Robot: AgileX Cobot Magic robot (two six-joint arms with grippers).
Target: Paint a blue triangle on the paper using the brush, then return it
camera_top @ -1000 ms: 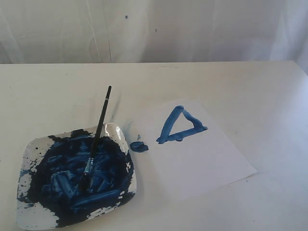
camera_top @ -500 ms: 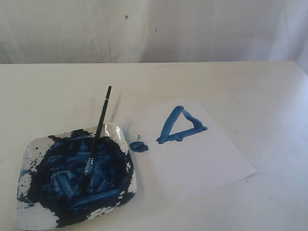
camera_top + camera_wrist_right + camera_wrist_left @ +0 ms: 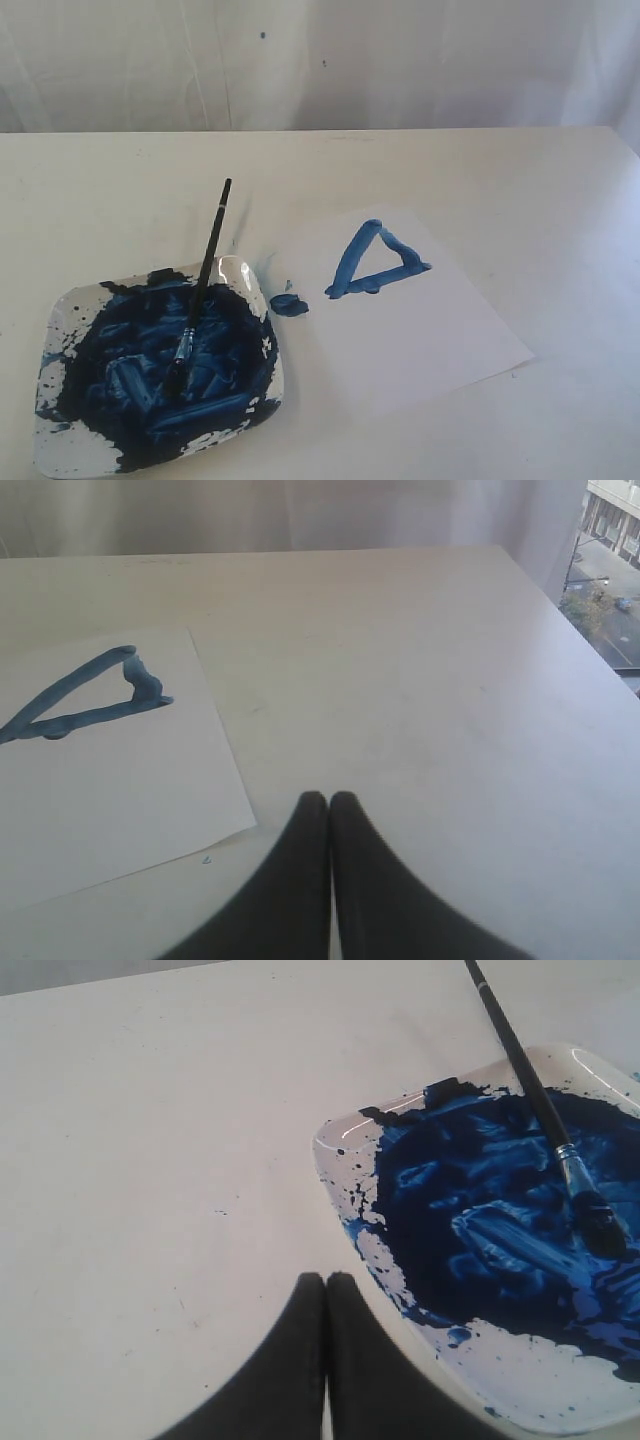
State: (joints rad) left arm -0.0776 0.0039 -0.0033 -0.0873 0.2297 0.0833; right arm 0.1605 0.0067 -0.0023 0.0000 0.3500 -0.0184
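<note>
Looking at the long black-handled paintbrush [image 3: 205,275], you see it resting in the blue-smeared square white plate [image 3: 247,272], handle slanting over the far rim, nearer your left end effector [image 3: 325,1278]. That one and the right end effector [image 3: 328,798] are both pinched together, empty.

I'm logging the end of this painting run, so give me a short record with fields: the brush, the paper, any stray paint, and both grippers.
brush: lies on the square white plate, bristles in the blue paint, handle out over the rim
paper: flat on the table, bears a blue triangle outline
stray paint: blue blob between plate and triangle
left gripper: shut, empty, near the plate
right gripper: shut, empty, beside the paper
task state: triangle painted, brush set down
</note>
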